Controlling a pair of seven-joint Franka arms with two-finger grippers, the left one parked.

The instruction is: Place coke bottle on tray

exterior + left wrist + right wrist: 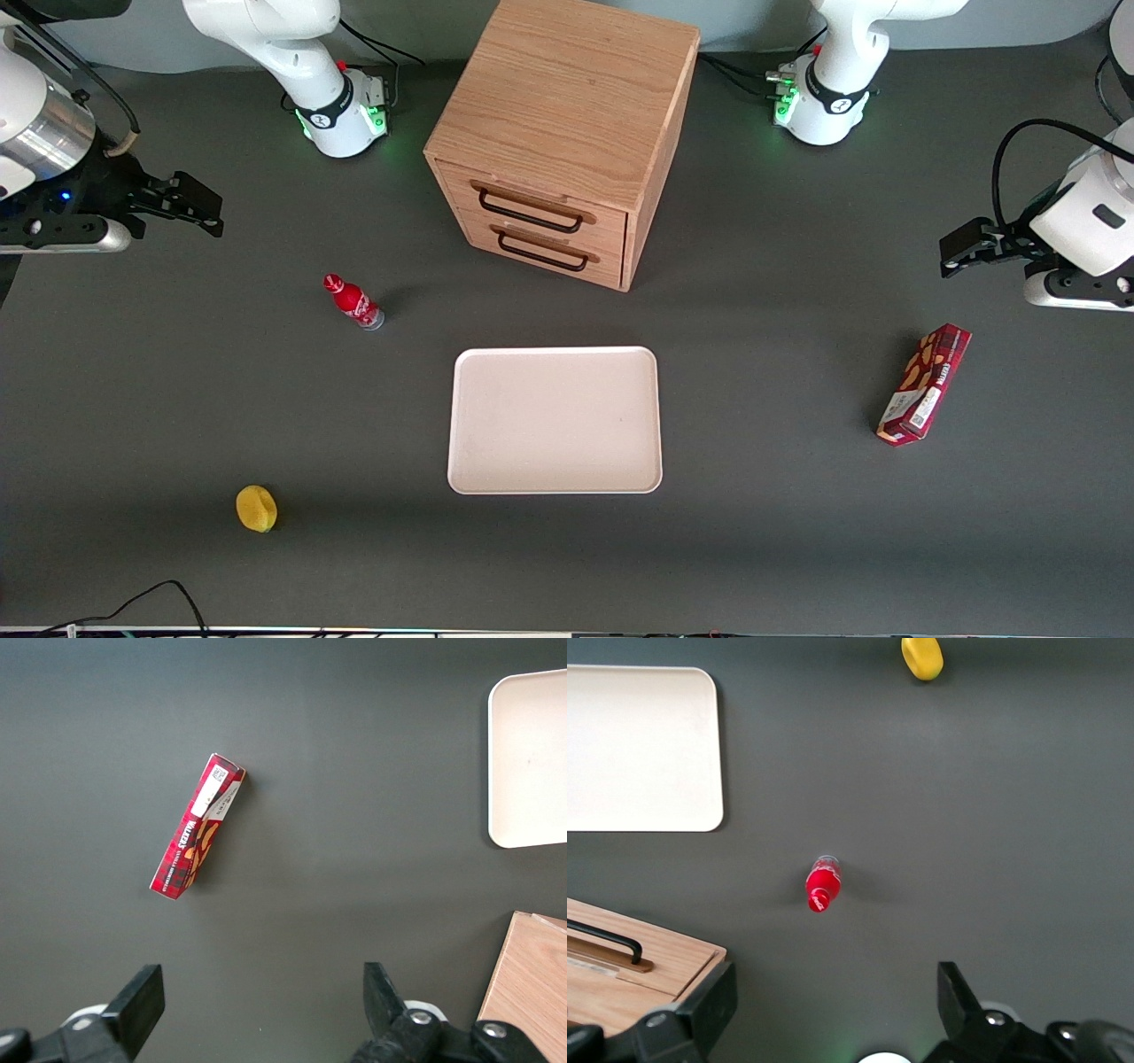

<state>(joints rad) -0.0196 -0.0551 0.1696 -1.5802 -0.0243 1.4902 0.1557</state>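
Observation:
The coke bottle, small and red with a red cap and clear base, stands on the dark table toward the working arm's end; it also shows in the right wrist view. The pale pinkish-cream tray lies flat in front of the drawer cabinet, nearer the front camera, with nothing on it; part of it shows in the right wrist view. My right gripper hangs high at the working arm's end, farther from the front camera than the bottle, open and holding nothing; its jaws stand wide apart above bare table.
A wooden two-drawer cabinet stands farther from the front camera than the tray. A yellow lemon-like object lies near the table's front edge. A dark red snack box lies toward the parked arm's end.

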